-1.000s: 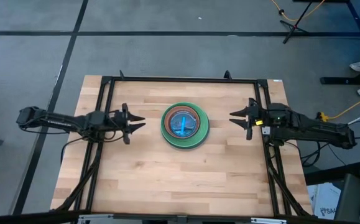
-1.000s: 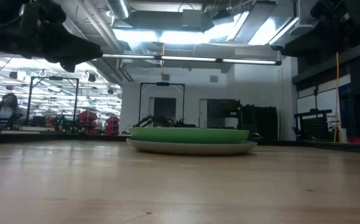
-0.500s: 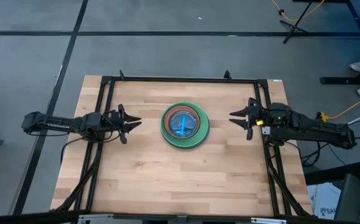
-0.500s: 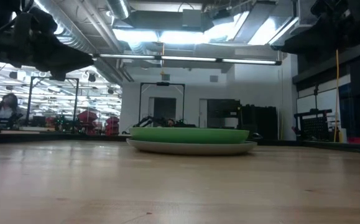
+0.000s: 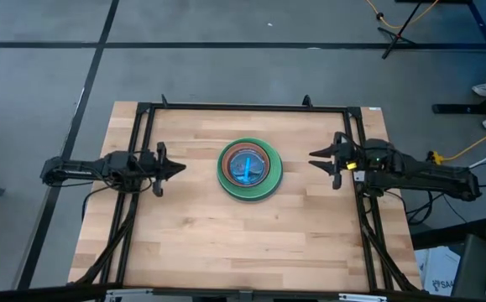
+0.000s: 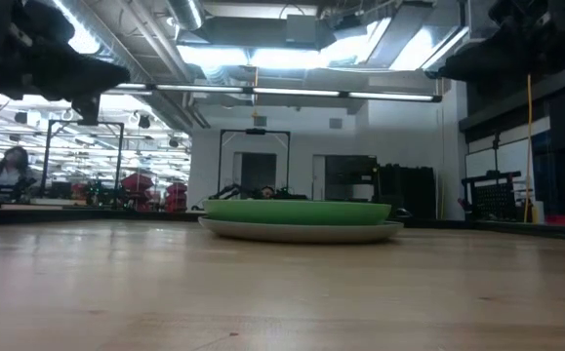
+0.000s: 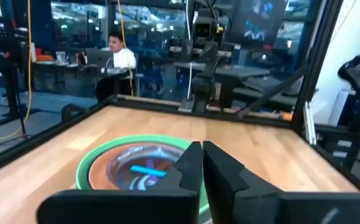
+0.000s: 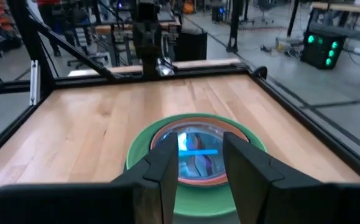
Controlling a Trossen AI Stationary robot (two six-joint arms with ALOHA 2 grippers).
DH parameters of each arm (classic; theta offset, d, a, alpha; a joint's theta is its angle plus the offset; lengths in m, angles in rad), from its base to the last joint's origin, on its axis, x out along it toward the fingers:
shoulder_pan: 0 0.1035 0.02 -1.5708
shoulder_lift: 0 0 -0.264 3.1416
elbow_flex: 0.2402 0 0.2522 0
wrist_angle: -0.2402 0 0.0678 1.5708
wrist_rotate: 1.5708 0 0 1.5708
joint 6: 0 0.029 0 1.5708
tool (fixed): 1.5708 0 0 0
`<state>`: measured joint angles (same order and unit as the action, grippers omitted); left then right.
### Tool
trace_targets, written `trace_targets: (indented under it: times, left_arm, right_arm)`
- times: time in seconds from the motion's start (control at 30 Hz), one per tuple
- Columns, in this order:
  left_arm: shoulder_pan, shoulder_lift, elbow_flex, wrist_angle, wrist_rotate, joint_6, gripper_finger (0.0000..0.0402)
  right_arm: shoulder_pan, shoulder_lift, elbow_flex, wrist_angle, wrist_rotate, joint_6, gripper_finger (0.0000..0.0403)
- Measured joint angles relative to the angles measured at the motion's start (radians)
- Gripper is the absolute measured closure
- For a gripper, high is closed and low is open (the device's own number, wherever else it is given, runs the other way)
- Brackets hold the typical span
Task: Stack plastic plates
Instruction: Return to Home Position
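The plastic plates (image 5: 249, 169) stand nested in one stack at the middle of the table. A light green one (image 6: 299, 211) rests on a pale grey one (image 6: 302, 231), with brown, orange and translucent blue ones (image 8: 195, 152) inside. My left gripper (image 5: 180, 168) hovers left of the stack, shut on nothing, its fingertips (image 7: 201, 149) pointing at the plates (image 7: 136, 171). Right of the stack, my right gripper (image 5: 312, 158) hovers open and also points at it, with nothing between its fingers (image 8: 198, 142).
A black metal frame (image 5: 243, 107) runs along the table's far, left and right sides. Bare wood lies all around the stack. People sit in the room beyond the table (image 6: 9, 168) (image 7: 120, 55).
My left gripper has drawn back from the stack toward the table's left edge and has shut its fingers on nothing. The plates have stayed where they were.
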<state>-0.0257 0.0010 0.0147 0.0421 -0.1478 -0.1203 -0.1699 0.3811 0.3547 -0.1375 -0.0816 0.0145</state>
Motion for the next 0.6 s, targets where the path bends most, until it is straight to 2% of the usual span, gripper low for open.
trace_targets:
  times: [0.4, 0.5, 0.6]
  left_arm:
    - [0.0, 0.001, -0.006, -0.003, -0.018, 0.051, 0.04]
    - [0.0, 0.001, -0.006, -0.003, -0.018, 0.057, 0.0399]
    - [0.0, 0.001, -0.007, -0.003, -0.018, 0.06, 0.0398]
  right_arm:
    - [0.0, 0.001, -0.23, 0.26, -0.011, 0.041, 0.0286]
    - [0.0, 0.001, -0.268, 0.282, -0.014, 0.042, 0.0306]
    - [0.0, 0.0, -0.294, 0.298, -0.029, 0.056, 0.0344]
